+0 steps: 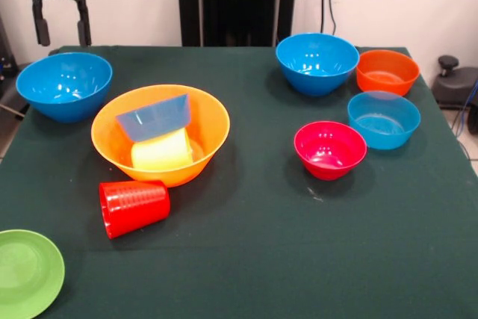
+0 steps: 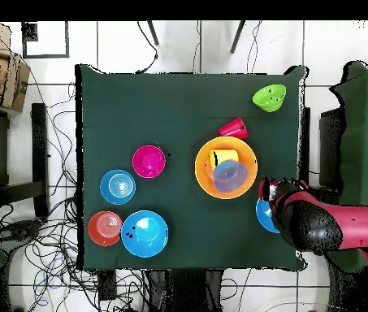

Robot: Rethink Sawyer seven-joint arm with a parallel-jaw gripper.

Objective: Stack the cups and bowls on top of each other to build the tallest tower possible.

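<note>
- Front view: the gripper (image 1: 62, 29) is hanging at the top left, above and behind a deep blue bowl (image 1: 65, 85), with its two fingers spread apart and holding nothing
- The tower is sitting low so far: the big yellow-orange bowl (image 1: 160, 134) is holding the yellow cup (image 1: 162, 151) lying on its side and a pale blue bowl (image 1: 154, 116) tipped against it
- The red cup (image 1: 133, 207) is lying on its side on the worktop (image 1: 254, 244), touching or just beside the base bowl's near wall
- The green bowl (image 1: 27, 270), pink-red bowl (image 1: 329, 149), orange bowl (image 1: 387, 71), second deep blue bowl (image 1: 317, 62) and second pale blue bowl (image 1: 383, 118) are standing apart, unstacked
- Judgement: the step in hand is probably fetching the next piece; the nearby blue bowl is best gripped by its rim and lowered level
- Overhead view: the arm (image 2: 333, 227) is covering most of that blue bowl (image 2: 265, 215), which the front view is showing whole, while the fingers are not clear here
- Only this view is showing the tower's contents from above, sitting off-centre in the base (image 2: 205, 175)
</note>
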